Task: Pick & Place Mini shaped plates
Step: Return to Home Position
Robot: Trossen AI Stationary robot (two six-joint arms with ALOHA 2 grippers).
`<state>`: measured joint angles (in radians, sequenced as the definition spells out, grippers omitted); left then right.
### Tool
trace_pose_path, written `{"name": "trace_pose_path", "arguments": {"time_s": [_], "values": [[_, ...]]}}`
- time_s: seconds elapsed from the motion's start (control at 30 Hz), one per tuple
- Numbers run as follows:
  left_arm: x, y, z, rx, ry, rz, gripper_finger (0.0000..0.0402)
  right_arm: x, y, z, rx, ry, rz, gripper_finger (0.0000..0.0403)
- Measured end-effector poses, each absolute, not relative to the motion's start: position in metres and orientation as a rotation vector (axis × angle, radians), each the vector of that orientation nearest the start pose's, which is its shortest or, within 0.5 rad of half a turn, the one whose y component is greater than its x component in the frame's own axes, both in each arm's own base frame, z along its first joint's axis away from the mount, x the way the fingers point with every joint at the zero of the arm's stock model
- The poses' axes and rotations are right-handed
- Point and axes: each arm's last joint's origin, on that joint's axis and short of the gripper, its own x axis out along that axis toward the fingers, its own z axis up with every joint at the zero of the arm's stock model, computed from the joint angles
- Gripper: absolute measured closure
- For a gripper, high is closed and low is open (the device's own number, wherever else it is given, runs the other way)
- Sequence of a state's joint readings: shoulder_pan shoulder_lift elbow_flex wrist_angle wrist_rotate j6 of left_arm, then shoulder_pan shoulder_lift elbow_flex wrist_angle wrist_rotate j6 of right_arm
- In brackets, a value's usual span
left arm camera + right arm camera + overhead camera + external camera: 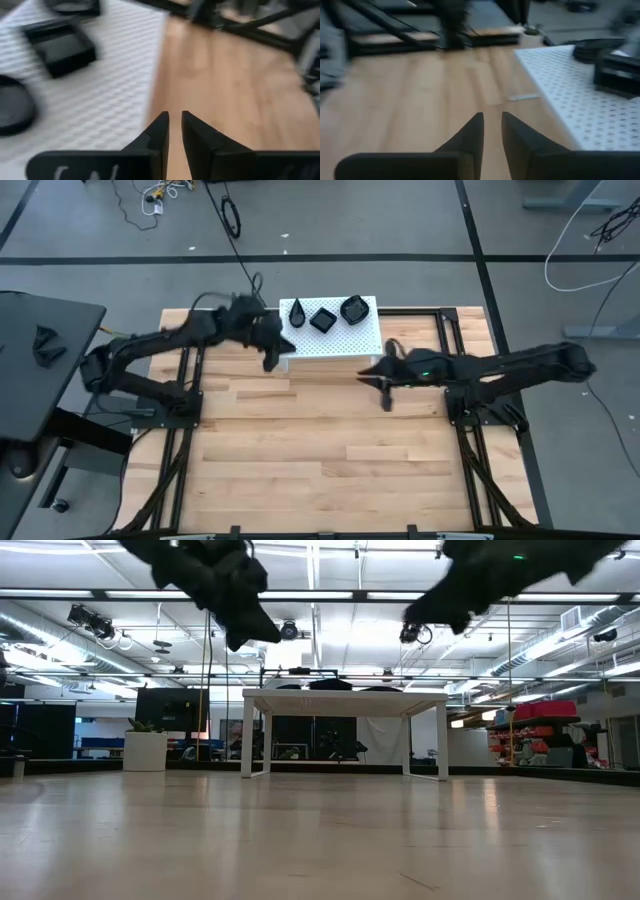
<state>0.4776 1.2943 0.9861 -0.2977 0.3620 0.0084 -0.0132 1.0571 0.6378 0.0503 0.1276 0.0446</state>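
Where the high view looks down, a white perforated shelf (335,342) stands at the wooden table's (320,450) far edge. The left gripper (272,355) is over its corner and the right gripper (386,388) is nearby. On the shelf, the glossy black mini shaped plates (324,319) sit in a row: drop, square, rounded. In the low view both arms hang above the shelf. Each wrist view shows its fingers (157,132) nearly together and empty.

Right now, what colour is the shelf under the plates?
White shelf, covered in tiny dots; clearest in right wrist view.
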Motion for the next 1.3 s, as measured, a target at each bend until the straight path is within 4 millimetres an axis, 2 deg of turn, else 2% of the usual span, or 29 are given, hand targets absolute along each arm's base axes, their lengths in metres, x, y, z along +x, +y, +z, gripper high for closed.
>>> {"name": "trace_pose_path", "arguments": {"time_s": [0.13, 0.27, 0.4, 0.57, 0.7, 0.93, 1.13, 1.3], "values": [[0.239, 0.086, 0.27, -0.218, 0.425, 0.042, 0.0351, 0.19, -0.015, 0.247, 0.123, 0.194, -0.048, 0.0345], [0.224, 0.066, 0.258, -0.212, 0.368, 0.075, 0.0351, 0.16, -0.023, 0.231, 0.188, 0.04, -0.03, 0.0361], [0.212, 0.057, 0.254, -0.224, 0.346, 0.165, 0.0351, 0.14, -0.027, 0.213, 0.233, -0.012, -0.024, 0.0371], [0.203, 0.055, 0.256, -0.232, 0.319, 0.228, 0.0351, 0.122, -0.029, 0.193, 0.241, -0.131, -0.004, 0.0379], [0.202, 0.056, 0.256, -0.239, 0.322, 0.259, 0.0351, 0.116, -0.031, 0.182, 0.266, -0.126, -0.035, 0.0385], [0.195, 0.062, 0.244, -0.267, 0.432, 0.482, 0.0351, 0.117, -0.031, 0.173, 0.312, -0.048, -0.137, 0.0399], [0.186, 0.059, 0.245, -0.246, 0.468, 0.471, 0.0351, 0.118, -0.023, 0.157, 0.402, 0.098, -0.231, 0.0396], [0.174, 0.055, 0.249, -0.207, 0.494, 0.472, 0.0353, 0.115, -0.016, 0.154, 0.436, 0.132, -0.192, 0.0396]]}}
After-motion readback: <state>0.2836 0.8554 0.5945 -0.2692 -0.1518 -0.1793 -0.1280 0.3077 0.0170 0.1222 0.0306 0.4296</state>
